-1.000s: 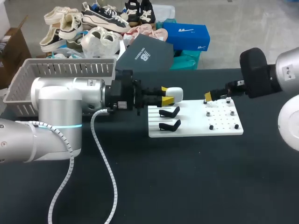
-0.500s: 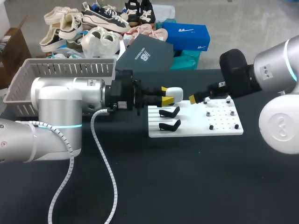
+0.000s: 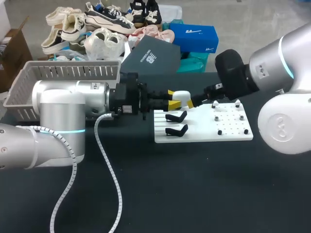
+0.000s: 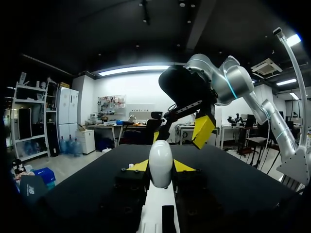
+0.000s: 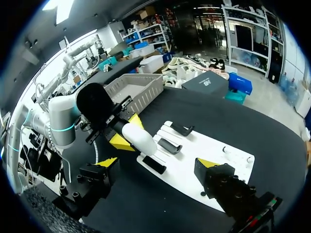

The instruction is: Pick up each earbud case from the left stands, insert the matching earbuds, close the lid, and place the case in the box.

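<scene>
A white earbud case (image 3: 182, 96) hangs above the back left corner of the white board (image 3: 204, 136), lid down, and my left gripper (image 3: 173, 99) is shut on it. The left wrist view has the case (image 4: 161, 155) upright between my two yellow fingertips (image 4: 141, 166). My right gripper (image 3: 190, 103) stands open right beside the case, one yellow tip (image 4: 203, 131) just past it. In the right wrist view the case (image 5: 138, 138) lies ahead of my wide-open right gripper (image 5: 158, 162). Two black stands (image 3: 176, 116) on the board are bare.
Small earbuds (image 3: 219, 132) sit on pegs on the board's right half. A grey slatted basket (image 3: 73, 72) stands at the table's back left, behind my left arm. Black tabletop (image 3: 194, 184) stretches in front of the board.
My right arm has swung left across the board, from its right end up to the held case. The left arm and the case have not moved.
</scene>
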Available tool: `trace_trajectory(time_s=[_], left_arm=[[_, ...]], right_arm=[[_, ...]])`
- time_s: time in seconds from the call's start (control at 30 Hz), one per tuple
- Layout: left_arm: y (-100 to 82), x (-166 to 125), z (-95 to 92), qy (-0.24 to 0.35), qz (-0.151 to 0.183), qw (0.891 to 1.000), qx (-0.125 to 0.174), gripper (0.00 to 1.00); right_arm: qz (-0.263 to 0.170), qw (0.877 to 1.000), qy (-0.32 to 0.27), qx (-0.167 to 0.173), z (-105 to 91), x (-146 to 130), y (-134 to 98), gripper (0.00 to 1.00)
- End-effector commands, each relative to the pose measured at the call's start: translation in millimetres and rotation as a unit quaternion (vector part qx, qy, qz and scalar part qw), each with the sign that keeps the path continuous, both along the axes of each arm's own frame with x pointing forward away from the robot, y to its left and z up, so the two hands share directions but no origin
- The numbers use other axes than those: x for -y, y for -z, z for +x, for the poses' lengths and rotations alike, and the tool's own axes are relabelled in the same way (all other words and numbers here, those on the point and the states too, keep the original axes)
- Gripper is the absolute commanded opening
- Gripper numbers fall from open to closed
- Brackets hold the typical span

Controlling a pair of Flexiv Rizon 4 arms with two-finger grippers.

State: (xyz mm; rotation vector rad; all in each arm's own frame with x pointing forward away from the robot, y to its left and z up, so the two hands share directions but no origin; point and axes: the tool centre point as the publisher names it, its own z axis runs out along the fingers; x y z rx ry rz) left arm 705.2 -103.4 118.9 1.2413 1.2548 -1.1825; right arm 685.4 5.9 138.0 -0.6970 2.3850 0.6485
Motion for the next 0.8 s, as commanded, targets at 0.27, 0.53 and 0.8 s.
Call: trace_trajectory(time_s=[0.27,0.53,0.8], left_arm=[[0.4,0.1,1.3,0.001,0.0,1.0,0.0,0.0],[0.4,0.1,1.3,0.001,0.0,1.0,0.0,0.0],[0.4,0.1,1.3,0.001,0.0,1.0,0.0,0.0]], right_arm=[[-0.007,1.0,-0.004,-0.012,12.2,-12.2,4.6,1.0],[-0.01,1.0,-0.004,-0.015,15.7,-12.9,5.7,1.0],[-0.012,1.0,0.0,-0.017,18.3,-12.8,8.2,1.0]])
